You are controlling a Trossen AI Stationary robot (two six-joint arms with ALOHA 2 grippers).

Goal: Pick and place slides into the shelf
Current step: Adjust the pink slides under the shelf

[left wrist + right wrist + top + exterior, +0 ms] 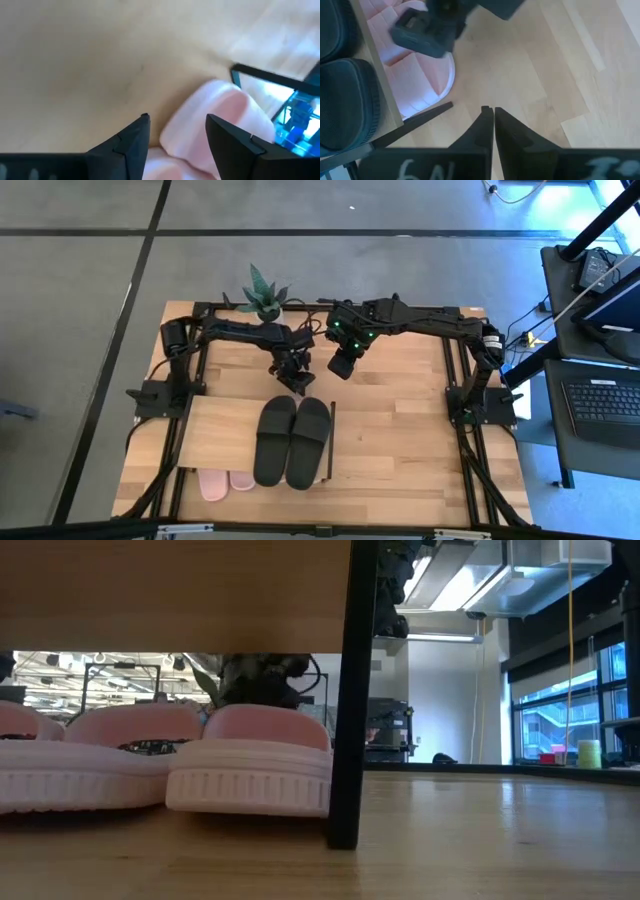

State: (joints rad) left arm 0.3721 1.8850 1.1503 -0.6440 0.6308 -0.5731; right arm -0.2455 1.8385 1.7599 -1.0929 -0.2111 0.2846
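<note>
The shelf [215, 430] stands on the table's left half, with a pair of black slides [292, 440] on its top board. Two pink slides [225, 480] poke out from under its near edge. Pink slides [250, 770] also rest on their soles on the table under the board. My left gripper [295, 380] is open at the shelf's far edge. One of its fingers is over a pink slide's end [215, 120], which sticks out from under the board [427, 82]. My right gripper [493, 112] is shut and empty just to the right [343, 368]. My left gripper points down over the pink slide's far end [200, 125], one finger over it and the other beside it. Whether either finger touches the slide I cannot tell.
A potted plant [265, 295] stands at the table's far edge behind the grippers. The shelf's thin black end frame [350, 690] stands on the table at its right side. Bare plank tabletop [400, 430] lies to the right of the shelf.
</note>
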